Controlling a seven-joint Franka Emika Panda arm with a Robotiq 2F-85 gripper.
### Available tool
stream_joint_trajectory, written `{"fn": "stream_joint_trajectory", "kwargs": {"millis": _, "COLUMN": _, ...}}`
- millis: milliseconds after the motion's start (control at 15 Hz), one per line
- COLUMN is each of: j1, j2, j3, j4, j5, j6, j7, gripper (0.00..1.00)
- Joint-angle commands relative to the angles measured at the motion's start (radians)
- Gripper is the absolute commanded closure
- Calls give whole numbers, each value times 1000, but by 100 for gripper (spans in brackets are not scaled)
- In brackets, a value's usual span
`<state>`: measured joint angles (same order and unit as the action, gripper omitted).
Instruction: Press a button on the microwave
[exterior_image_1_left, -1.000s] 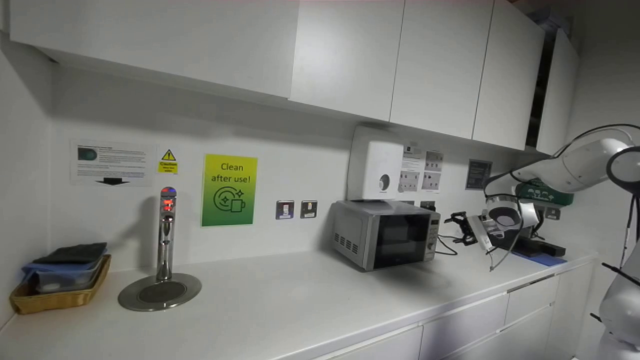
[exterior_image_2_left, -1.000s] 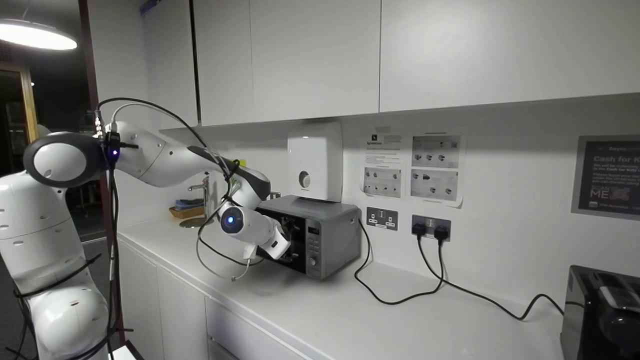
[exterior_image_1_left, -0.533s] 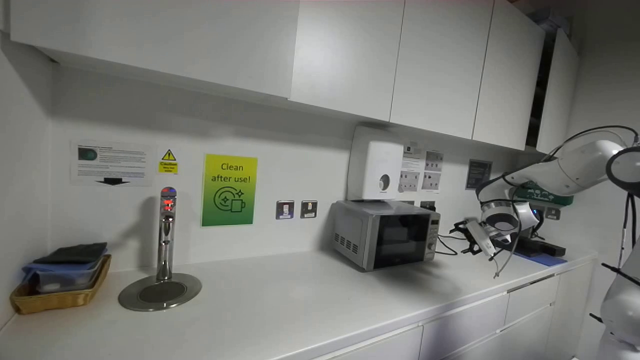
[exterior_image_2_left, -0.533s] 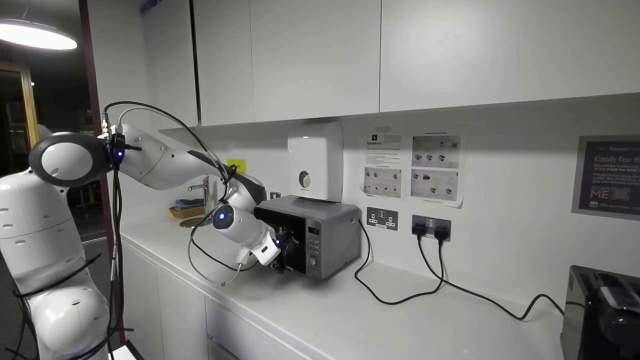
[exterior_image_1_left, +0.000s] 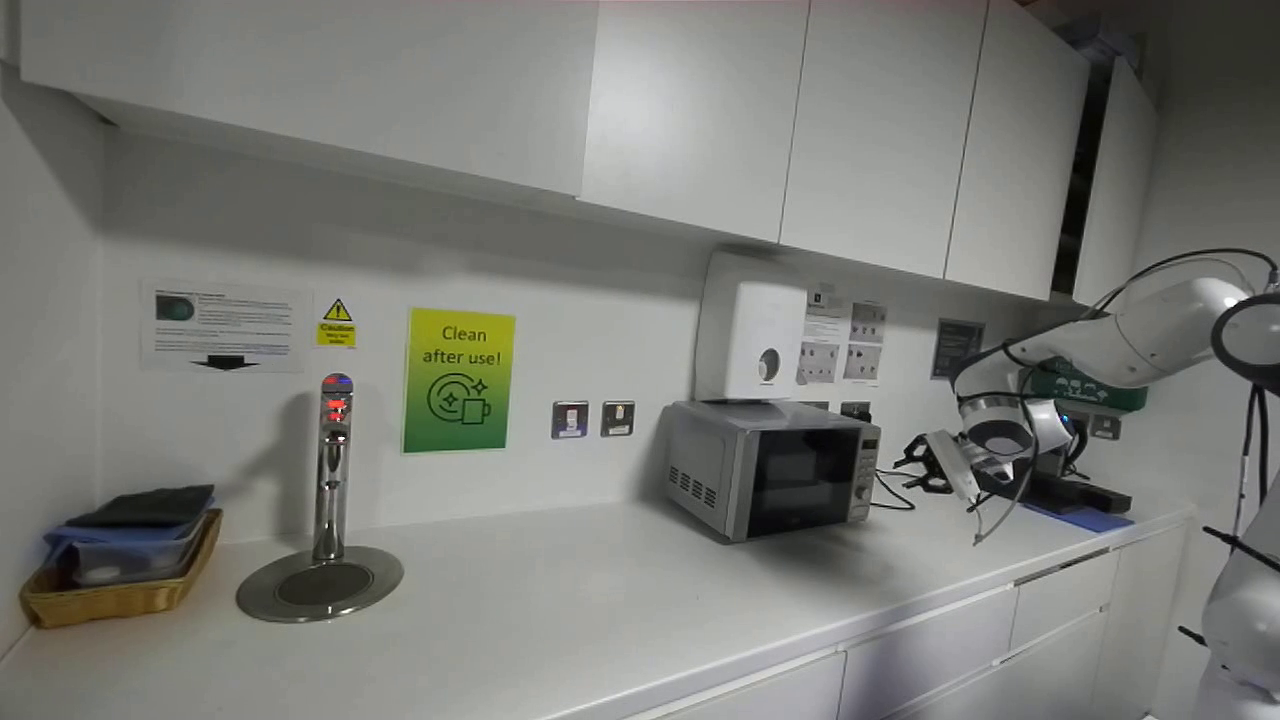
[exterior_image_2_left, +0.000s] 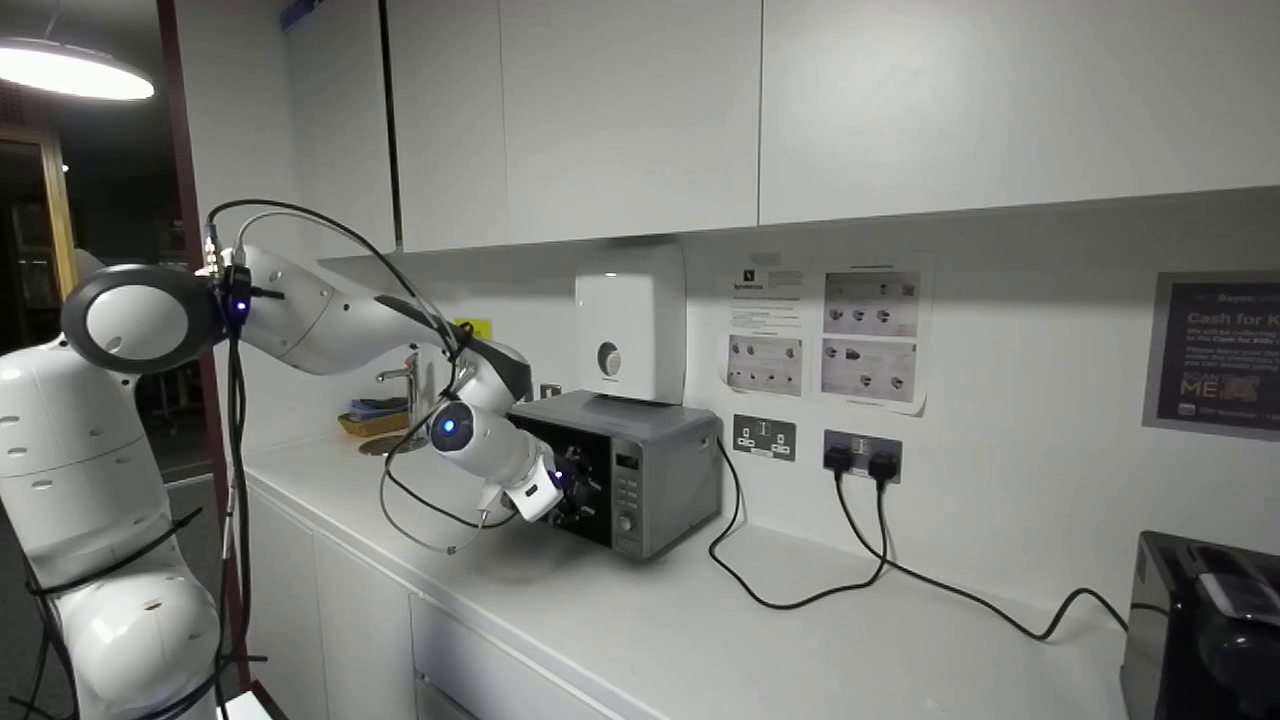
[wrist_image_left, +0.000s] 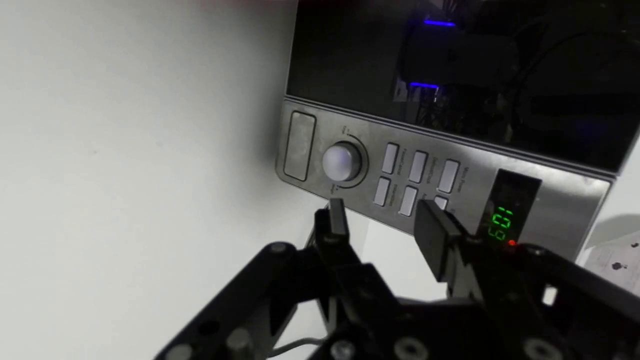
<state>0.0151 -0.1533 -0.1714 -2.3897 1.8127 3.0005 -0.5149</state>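
Note:
The microwave (exterior_image_1_left: 800, 485) is a silver-grey box with a dark door, standing on the counter in both exterior views. In the wrist view its control panel (wrist_image_left: 480, 155) runs slantwise, with a round knob (wrist_image_left: 341, 161), several pale buttons (wrist_image_left: 419, 167) and a display (wrist_image_left: 515, 200) lit green. My gripper (wrist_image_left: 385, 225) is partly open with nothing between its fingers. One fingertip (wrist_image_left: 338, 217) shows below the knob; the other overlaps the lower button row and partly hides one button. An exterior view shows my gripper (exterior_image_1_left: 915, 468) in front of the microwave, apart from it.
A white dispenser (exterior_image_2_left: 630, 325) hangs on the wall just above the microwave, below the cupboards (exterior_image_2_left: 630, 120). Black cables (exterior_image_2_left: 800, 605) cross the counter (exterior_image_2_left: 880, 650) from the sockets to a black appliance (exterior_image_2_left: 1200, 630). A tap (exterior_image_1_left: 333, 470) and basket (exterior_image_1_left: 120, 590) stand farther along.
My gripper first dropped, then rose a little. Its fingers stand closer together than half a second ago. The microwave has not moved.

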Motion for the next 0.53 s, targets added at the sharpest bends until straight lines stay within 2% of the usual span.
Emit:
{"fn": "stream_joint_trajectory", "kwargs": {"millis": 0, "j1": -8, "j2": -5, "j3": -13, "j4": 46, "j5": -14, "j6": -58, "j7": -17, "gripper": 87}}
{"fn": "stream_joint_trajectory", "kwargs": {"millis": 67, "j1": -9, "j2": 1, "j3": -15, "j4": 56, "j5": -24, "j6": -70, "j7": -26, "gripper": 95}}
{"fn": "stream_joint_trajectory", "kwargs": {"millis": 133, "j1": -8, "j2": 6, "j3": -15, "j4": 57, "j5": -50, "j6": -74, "j7": -9, "gripper": 99}}
{"fn": "stream_joint_trajectory", "kwargs": {"millis": 267, "j1": -8, "j2": 13, "j3": -21, "j4": 52, "j5": -132, "j6": -104, "j7": 17, "gripper": 100}}
{"fn": "stream_joint_trajectory", "kwargs": {"millis": 467, "j1": -11, "j2": 17, "j3": -27, "j4": 58, "j5": -171, "j6": -109, "j7": 21, "gripper": 100}}
